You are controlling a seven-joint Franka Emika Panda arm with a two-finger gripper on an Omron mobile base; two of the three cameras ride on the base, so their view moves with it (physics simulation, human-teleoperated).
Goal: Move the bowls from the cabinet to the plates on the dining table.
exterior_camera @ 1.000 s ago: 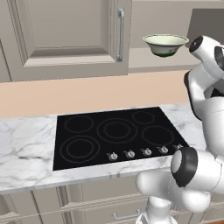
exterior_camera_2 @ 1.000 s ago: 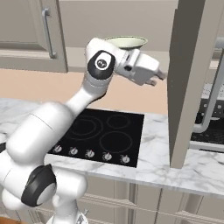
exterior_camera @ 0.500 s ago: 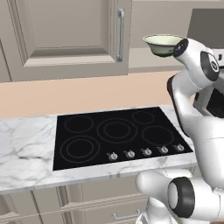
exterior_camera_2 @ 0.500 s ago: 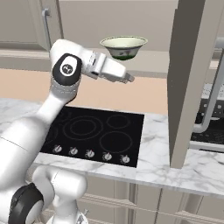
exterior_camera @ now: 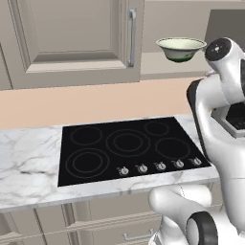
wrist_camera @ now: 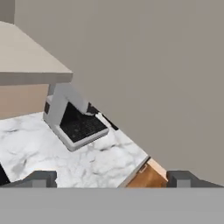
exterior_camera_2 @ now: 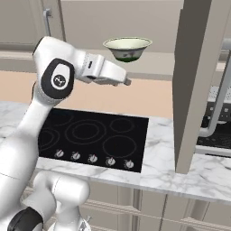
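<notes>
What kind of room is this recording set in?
A rendered home kitchen, by the look of it: a black cooktop set in a marble counter, panelled wall cabinets above, and a bowl on the open cabinet shelf.

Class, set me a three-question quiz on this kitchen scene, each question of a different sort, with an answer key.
1. True or false: the cream-green bowl rests on the open cabinet shelf.
2. Multiple choice: what lies on the marble counter below the cabinet? A) a sink B) a black cooktop C) a cutting board.
3. Fill in: the hand has its fingers spread ____ and holds nothing.

Key: 1 true; 2 B; 3 open.
</notes>
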